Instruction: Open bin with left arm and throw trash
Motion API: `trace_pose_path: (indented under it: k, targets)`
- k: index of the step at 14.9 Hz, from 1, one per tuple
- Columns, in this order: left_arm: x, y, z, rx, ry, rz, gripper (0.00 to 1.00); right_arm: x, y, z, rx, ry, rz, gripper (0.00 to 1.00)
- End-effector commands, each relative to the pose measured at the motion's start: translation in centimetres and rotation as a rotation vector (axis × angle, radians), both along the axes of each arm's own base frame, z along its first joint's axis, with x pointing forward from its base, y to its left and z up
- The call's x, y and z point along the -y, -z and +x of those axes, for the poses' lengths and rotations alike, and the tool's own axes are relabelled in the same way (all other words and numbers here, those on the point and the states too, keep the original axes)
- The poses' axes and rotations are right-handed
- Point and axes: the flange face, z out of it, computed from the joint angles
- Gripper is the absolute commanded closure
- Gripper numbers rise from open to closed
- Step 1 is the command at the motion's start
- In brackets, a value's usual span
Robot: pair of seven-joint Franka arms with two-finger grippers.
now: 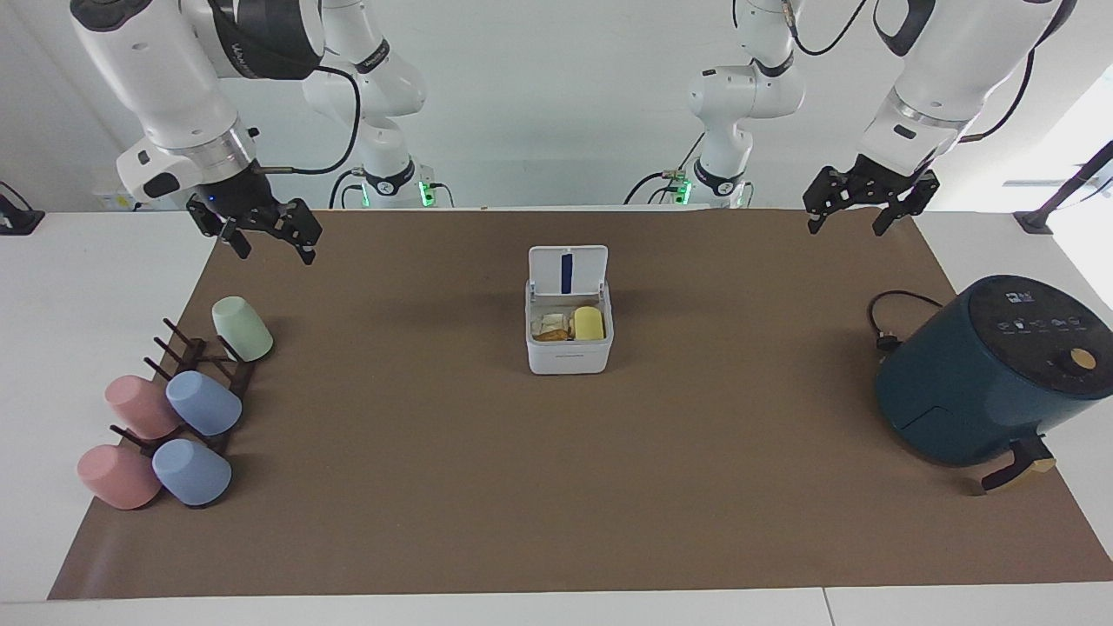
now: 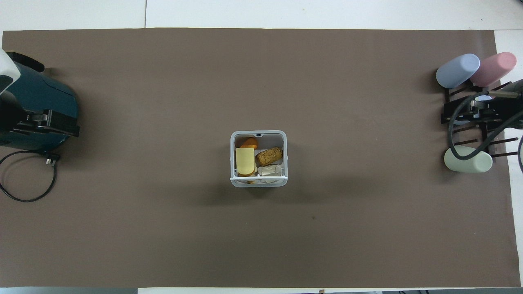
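Observation:
The white bin (image 1: 569,352) stands in the middle of the brown mat with its lid (image 1: 567,269) hinged upright, open; it also shows in the overhead view (image 2: 232,159). Inside lie the trash scraps: a pale yellow block (image 2: 244,159), also seen in the facing view (image 1: 589,324), a brown lump (image 2: 269,155), an orange lump (image 2: 249,143) and a whitish scrap (image 2: 270,170). My left gripper (image 1: 849,228) is open and empty, raised over the mat's edge by the air fryer. My right gripper (image 1: 272,254) is open and empty, raised over the mat's corner by the cups.
A dark teal air fryer (image 1: 991,369) with its cable (image 1: 887,322) stands at the left arm's end. A dark rack (image 1: 204,365) with several pastel cups, among them a green one (image 1: 242,328), lies at the right arm's end.

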Motion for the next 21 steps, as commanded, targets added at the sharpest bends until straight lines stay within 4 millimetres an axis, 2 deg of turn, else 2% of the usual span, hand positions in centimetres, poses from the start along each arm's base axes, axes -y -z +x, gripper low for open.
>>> trace_pose_path:
  k: [1,9,21]
  targets:
    - [-0.2,0.0,-0.5,-0.008,-0.005,0.031,0.00,0.7,-0.7,-0.5,-0.006,-0.007,-0.016,0.00]
    - [-0.2,0.0,-0.5,-0.008,-0.007,0.031,0.00,2.1,-0.8,-1.5,-0.046,-0.032,-0.012,0.00]
    - [-0.2,0.0,-0.5,-0.006,-0.008,0.030,0.00,1.6,-0.9,-1.3,-0.032,-0.041,-0.015,0.00]
